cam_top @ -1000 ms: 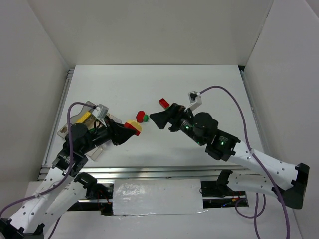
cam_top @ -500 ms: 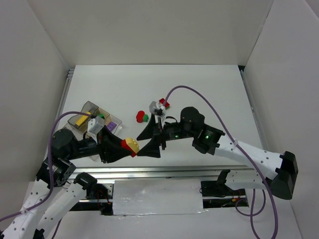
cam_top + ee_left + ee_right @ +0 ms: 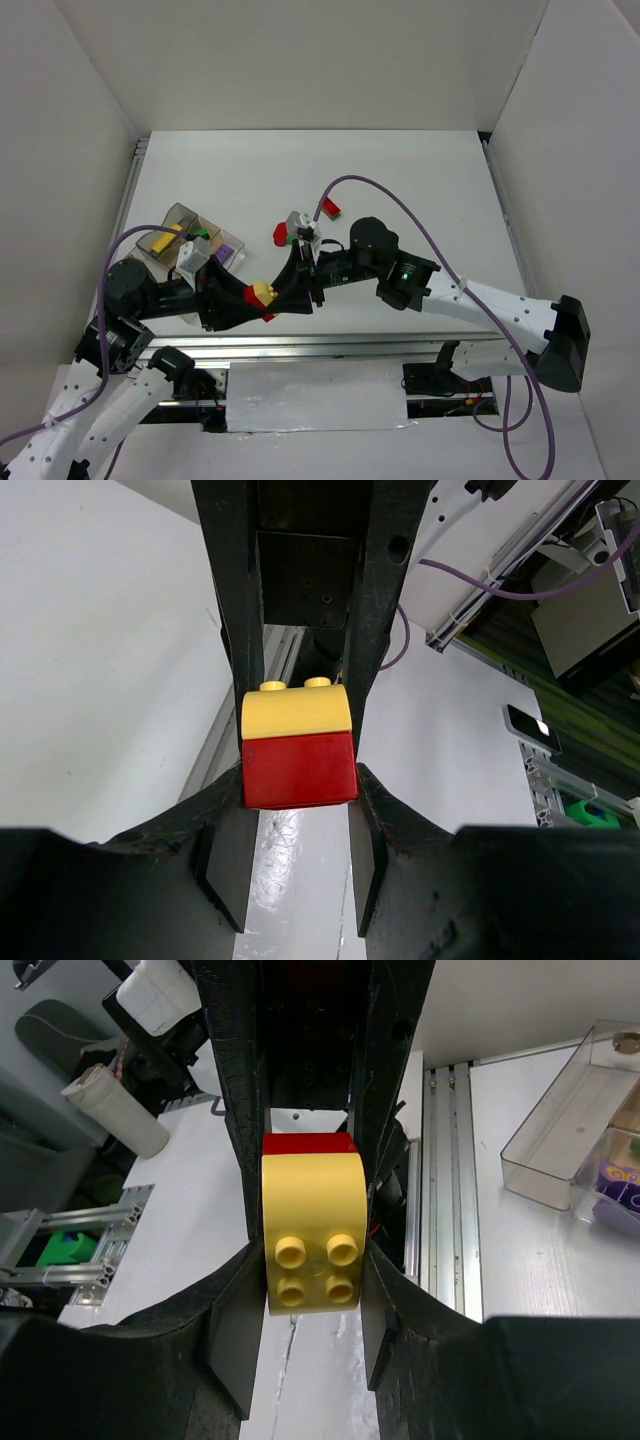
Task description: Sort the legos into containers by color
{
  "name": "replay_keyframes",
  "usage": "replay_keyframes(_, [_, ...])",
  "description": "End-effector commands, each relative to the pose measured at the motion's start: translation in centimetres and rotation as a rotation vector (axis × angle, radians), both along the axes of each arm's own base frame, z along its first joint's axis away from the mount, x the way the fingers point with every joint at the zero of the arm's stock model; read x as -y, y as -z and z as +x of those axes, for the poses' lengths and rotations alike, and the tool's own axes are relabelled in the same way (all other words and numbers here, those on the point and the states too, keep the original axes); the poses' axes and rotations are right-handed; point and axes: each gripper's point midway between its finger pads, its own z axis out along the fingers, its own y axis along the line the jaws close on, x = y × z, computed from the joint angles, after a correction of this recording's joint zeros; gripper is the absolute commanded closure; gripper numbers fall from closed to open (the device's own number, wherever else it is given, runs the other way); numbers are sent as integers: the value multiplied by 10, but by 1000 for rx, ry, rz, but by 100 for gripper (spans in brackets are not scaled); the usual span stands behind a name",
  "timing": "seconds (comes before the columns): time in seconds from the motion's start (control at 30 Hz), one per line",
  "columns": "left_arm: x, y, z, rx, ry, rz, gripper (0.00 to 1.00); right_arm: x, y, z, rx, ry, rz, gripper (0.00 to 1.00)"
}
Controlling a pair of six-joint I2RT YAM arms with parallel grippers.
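Left wrist view: left gripper [image 3: 300,785] pinches the red brick [image 3: 299,770] on its two flat sides, jaws pressed tight on it. The yellow brick [image 3: 296,710] is snapped onto the red one, studs pointing away from this arm.

Right wrist view: right gripper [image 3: 312,1270] meets the pair head-on. Its fingers [image 3: 238,1305] lie against both sides of the yellow brick, so we read a pinch on yellow, but we cannot tell how firm.

Top external: the joined pair hangs in the air between the two arms, above the table [image 3: 420,180], close to its near edge and left of the middle. The tray [image 3: 176,212] sits toward the left edge, and a purple lego [image 3: 225,253] shows in one compartment. A loose red lego [image 3: 281,233] lies near the table's middle, with a second red lego [image 3: 330,210] a little farther back.

Handling, as we judge it:
- The bricks are hard, smooth plastic, very light and not fragile.
- The smooth faces are probably slippery, so a brick can squirt out of the pads.
- The stud joint is a press fit and likely needs a straight pull along the studs, or a slight bending-off.
- We hold each brick on its opposite flat sides, low and centred.
- We keep off the yellow brick's rounded shoulders and off the seam, so neither pinch bridges both colours.
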Motion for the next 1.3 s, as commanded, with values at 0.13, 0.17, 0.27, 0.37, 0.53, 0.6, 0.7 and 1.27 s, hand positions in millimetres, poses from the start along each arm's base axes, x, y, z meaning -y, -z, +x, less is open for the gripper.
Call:
replay_keyframes(0.13, [-4,2,7,35,-44,40,100,8,-30,-6,135,-3,120,100])
replay_keyframes(0.17, [-6,3,8,35,-61,55,100,12,-32,-1,144,19,126,100])
replay_keyframes(0.27, [-11,3,15,52,-122,83,100,24,-27,7,143,54,134,100])
replay_keyframes(0.37, [-17,5,23,53,-189,103,100,36,-24,21,139,92,141,100])
replay_keyframes(0.53, [-26,8,41,35,-307,138,100,49,-16,45,130,190,125,100])
replay_keyframes(0.6, [-33,11,57,0,-402,160,100,51,-6,55,112,240,100,100])
replay_keyframes(0.7, [-100,52,123,-239,-985,311,100,51,5,81,68,386,47,100])
replay_keyframes(1.27, [-281,178,131,-837,-2103,373,100,38,27,94,-61,414,-25,100])
